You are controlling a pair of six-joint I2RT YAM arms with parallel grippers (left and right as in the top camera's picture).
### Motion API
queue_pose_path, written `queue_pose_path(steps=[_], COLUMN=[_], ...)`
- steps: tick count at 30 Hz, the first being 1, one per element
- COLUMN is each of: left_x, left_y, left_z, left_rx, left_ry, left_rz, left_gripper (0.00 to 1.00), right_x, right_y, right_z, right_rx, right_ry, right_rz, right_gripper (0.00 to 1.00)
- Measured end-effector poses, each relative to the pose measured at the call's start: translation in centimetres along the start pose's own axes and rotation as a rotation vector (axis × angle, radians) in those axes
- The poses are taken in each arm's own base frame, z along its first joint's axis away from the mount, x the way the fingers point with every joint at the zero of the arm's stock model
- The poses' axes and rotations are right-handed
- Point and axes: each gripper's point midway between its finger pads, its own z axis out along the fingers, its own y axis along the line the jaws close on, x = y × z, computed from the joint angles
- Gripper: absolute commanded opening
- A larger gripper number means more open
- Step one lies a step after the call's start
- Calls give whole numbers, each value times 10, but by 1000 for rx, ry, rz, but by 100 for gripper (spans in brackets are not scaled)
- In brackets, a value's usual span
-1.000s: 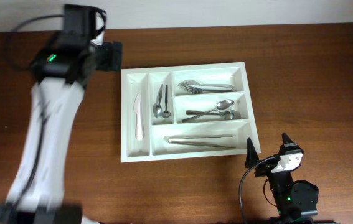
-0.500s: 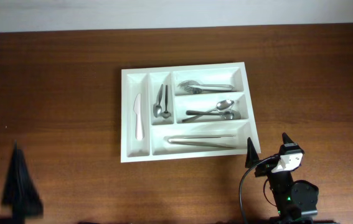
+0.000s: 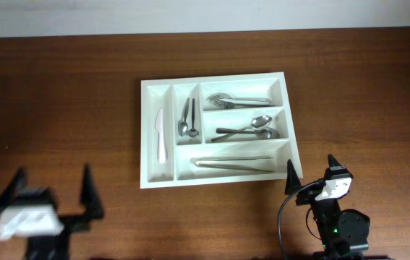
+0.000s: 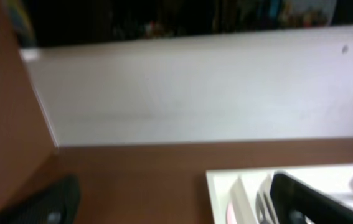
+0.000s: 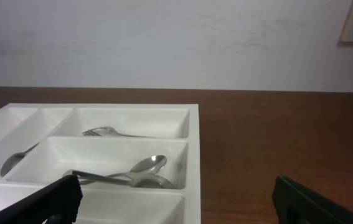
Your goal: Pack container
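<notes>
The white container (image 3: 212,78) lies in the middle of the table. It holds a white knife (image 3: 161,136), small spoons (image 3: 187,119), forks (image 3: 237,100), larger spoons (image 3: 252,128) and a long utensil (image 3: 233,163). My left gripper (image 3: 53,184) is blurred at the front left, well away from the container, open and empty. In the left wrist view the left gripper (image 4: 179,208) faces the far wall, with the container's far left corner at the lower right. My right gripper (image 3: 311,170) sits just off the container's front right corner, open and empty. In the right wrist view the right gripper (image 5: 182,202) spans the container's right wall (image 5: 193,155), with spoons (image 5: 145,171) beyond.
Bare brown wood surrounds the container on all sides. A pale wall (image 5: 176,43) runs along the table's far edge. The right arm's base (image 3: 338,231) stands at the front right edge.
The left arm has swung from beside the container's back left corner to the front left of the table. The right arm and the utensils have not moved.
</notes>
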Motion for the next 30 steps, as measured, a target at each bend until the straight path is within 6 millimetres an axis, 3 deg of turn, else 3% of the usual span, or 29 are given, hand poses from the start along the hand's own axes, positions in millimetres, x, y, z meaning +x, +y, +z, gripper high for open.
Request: queue_pose_path(steps=[6, 10, 13, 30], left_x=[75, 115, 138, 195], left_y=[-24, -36, -41, -46], left_z=[56, 69, 68, 64], left_rx=[77, 127, 154, 170], left_ry=[14, 33, 48, 60], left_rz=[-2, -1, 0, 0], left_gripper=[99, 99, 99, 99], right_x=[0, 0, 0, 0], right_y=[0, 0, 0, 0], right_z=[0, 0, 0, 0], right_rx=[0, 0, 0, 0], right_ry=[0, 0, 0, 0], right_rz=[-1, 0, -1, -1], right_gripper=[99, 99, 99, 99])
